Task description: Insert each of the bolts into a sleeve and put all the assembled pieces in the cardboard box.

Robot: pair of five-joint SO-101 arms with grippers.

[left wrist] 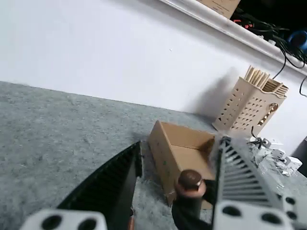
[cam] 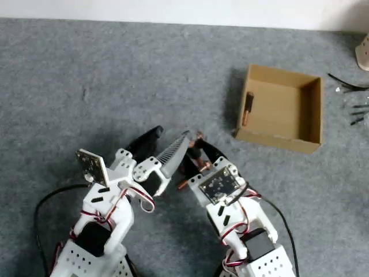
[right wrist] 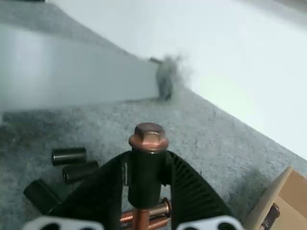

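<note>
- Clamps in the right gripper [right wrist: 147, 165] a black sleeve [right wrist: 144, 182] with a copper bolt [right wrist: 148, 137] through it, over the middle of the tabletop.
- Holds that piece's long axis upright, across the gripper: head above the fingertips, shank down.
- Spreads the left gripper [cam: 172, 133] wide on nothing, just beside the right one.
- Shows loose sleeves [right wrist: 69, 155] and two bolts [right wrist: 148, 211] lying flat beneath.
- Houses in the cardboard box [cam: 277, 138], near the right edge, one assembled piece [cam: 248, 108] lying along a wall.
</note>
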